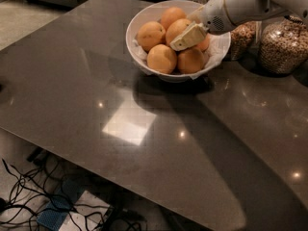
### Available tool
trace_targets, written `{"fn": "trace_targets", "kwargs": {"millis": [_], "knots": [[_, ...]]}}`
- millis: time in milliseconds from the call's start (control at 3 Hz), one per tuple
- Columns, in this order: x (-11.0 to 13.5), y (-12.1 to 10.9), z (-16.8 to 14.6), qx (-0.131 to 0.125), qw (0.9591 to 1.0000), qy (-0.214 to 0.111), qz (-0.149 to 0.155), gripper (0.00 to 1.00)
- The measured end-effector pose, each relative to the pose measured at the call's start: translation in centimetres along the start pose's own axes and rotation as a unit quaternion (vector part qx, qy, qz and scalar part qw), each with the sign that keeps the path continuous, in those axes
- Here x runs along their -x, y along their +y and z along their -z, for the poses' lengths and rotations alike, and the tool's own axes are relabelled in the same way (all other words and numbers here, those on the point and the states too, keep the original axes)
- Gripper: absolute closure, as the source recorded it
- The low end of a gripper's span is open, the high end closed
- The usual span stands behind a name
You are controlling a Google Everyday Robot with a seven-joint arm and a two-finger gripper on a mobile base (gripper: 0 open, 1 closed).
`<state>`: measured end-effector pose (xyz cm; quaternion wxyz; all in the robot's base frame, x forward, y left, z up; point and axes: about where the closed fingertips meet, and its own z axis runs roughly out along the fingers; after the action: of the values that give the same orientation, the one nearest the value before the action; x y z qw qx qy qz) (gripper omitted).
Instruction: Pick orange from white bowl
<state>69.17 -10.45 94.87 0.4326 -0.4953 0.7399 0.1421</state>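
From my station I saw the gripper [182,43] down inside the white bowl [168,75], at the end of a smooth, rounded white arm [245,4] that reached in from the upper right. Its cream, wedge-shaped tip lay slanted across the orange [174,29] in the middle of the pile and seemed to touch its skin. The gripper was partly spread, not pressed together.

That orange sat in the bowl directly beneath the gripper, round and matte with finely dimpled skin. The other oranges [150,35] crowded round it: one to the gripper's left, one behind it, two in front of it near the rim, and one partly hidden under the arm.

The bowl was wide, deep and round with a smooth rim, and crinkled white paper [219,44] lined it, showing just right of the gripper. It stood on a dark, glossy table [144,153] that mirrored the ceiling lights. To the gripper's right, beyond the bowl, stood bulbous glass jars [284,44] of brown grain.
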Motion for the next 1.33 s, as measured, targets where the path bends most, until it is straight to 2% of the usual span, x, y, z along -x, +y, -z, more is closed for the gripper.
{"fn": "trace_targets", "kwargs": {"millis": [1000,1333], "knots": [[-0.8,-0.1,-2.0,0.02,0.9997,0.008,-0.012,0.37],[-0.6,-0.2,-1.9,0.02,0.9997,0.008,-0.012,0.56]]}}
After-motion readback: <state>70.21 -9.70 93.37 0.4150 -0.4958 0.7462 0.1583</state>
